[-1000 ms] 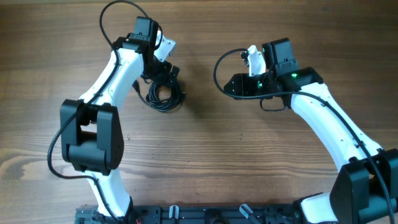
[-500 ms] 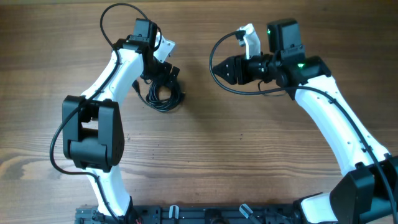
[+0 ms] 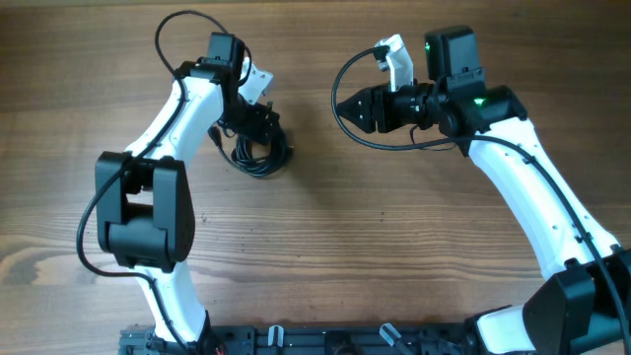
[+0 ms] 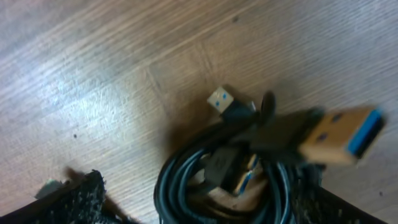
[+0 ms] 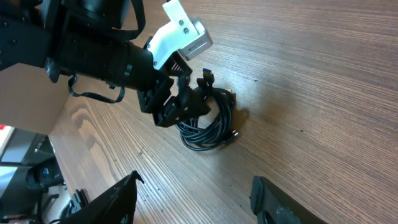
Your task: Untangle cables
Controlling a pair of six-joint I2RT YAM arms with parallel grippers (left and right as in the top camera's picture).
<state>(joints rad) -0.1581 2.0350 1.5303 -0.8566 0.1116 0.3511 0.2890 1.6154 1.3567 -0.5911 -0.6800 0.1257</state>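
The desk (image 3: 394,227) is brown wood with a pronounced lengthwise grain. Its finish is matte, with one soft patch of glare in the left wrist view.

The left arm (image 3: 187,108), made of white shells with black joints, reaches to the upper left of the desk. The right arm (image 3: 523,187), of the same build, reaches to the upper middle.

**Change over the last second.** The right arm has swung its wrist up and round. The right claw (image 3: 357,108) now points leftward across the desk toward the cables (image 3: 258,156), well apart from them. The left arm has barely shifted, and the cables have not moved.

**Meaning for the task.** The right claw is held still, raised away from the cables. Separation has not begun, and the bundle is still one clump.

**Claw states.**
- Left claw (image 3: 261,126): the jaws are spread wide. The black textured pads (image 4: 68,199) stand either side of the clump, low over it, with nothing gripped.
- Right claw: the jaws are partly apart and empty.

**Task object.** The cables are thin, round, black rubbery cords wound in overlapping loops. They lie on the desk left of centre, directly under the left claw.

**Small parts.**
- A flat gold-toned metal plug with a blue insert (image 4: 339,134) shows blurred, close to the left wrist lens.
- A small square-faced silver plug (image 4: 219,99) juts from the clump's far edge.
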